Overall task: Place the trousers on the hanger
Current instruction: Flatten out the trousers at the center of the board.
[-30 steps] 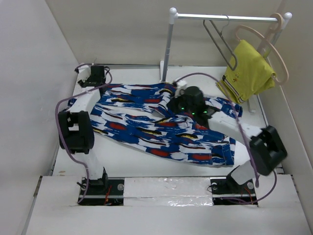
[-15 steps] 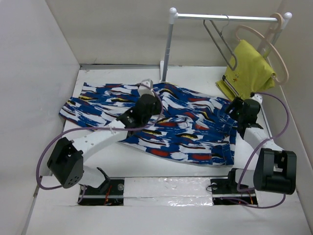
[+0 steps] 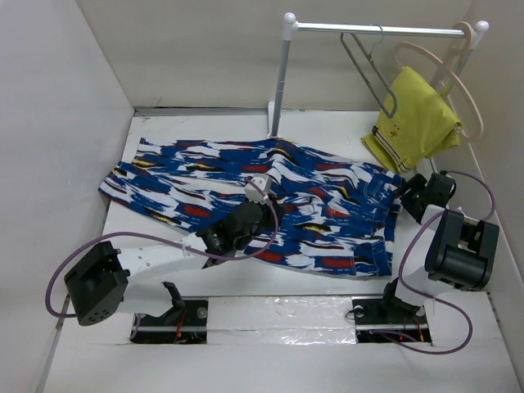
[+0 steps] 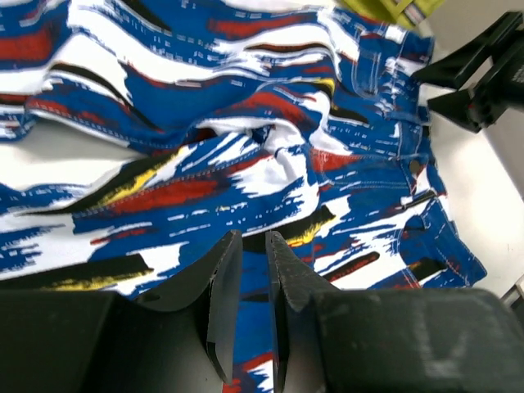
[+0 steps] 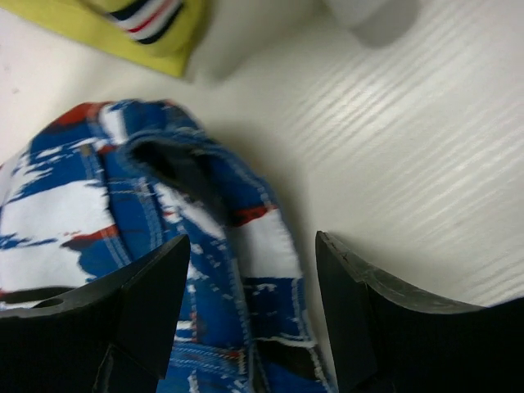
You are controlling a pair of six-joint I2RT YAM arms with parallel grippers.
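Note:
The trousers (image 3: 311, 205), in a blue-and-white print with red, black and yellow streaks, lie spread flat across the table. My left gripper (image 3: 264, 205) hovers over their middle; in the left wrist view (image 4: 252, 236) its jaws stand barely apart with nothing between them, and printed fabric (image 4: 205, 123) lies beneath. My right gripper (image 3: 413, 196) is at the waistband's right end, wide open (image 5: 252, 241), with the folded waistband edge (image 5: 246, 246) lying between its fingers, ungripped. The thin grey wire hanger (image 3: 366, 65) hangs empty on the rail.
A white-posted rail (image 3: 377, 29) stands at the back right. A beige hanger (image 3: 467, 90) on it carries a yellow garment (image 3: 413, 123), whose hem reaches the table (image 5: 123, 24). White walls close in the left, back and right sides.
The trousers now lie spread flatter. My left gripper came in from the far left corner, then drew back toward me. My right gripper left the trousers' middle for the waistband's right end and opened.

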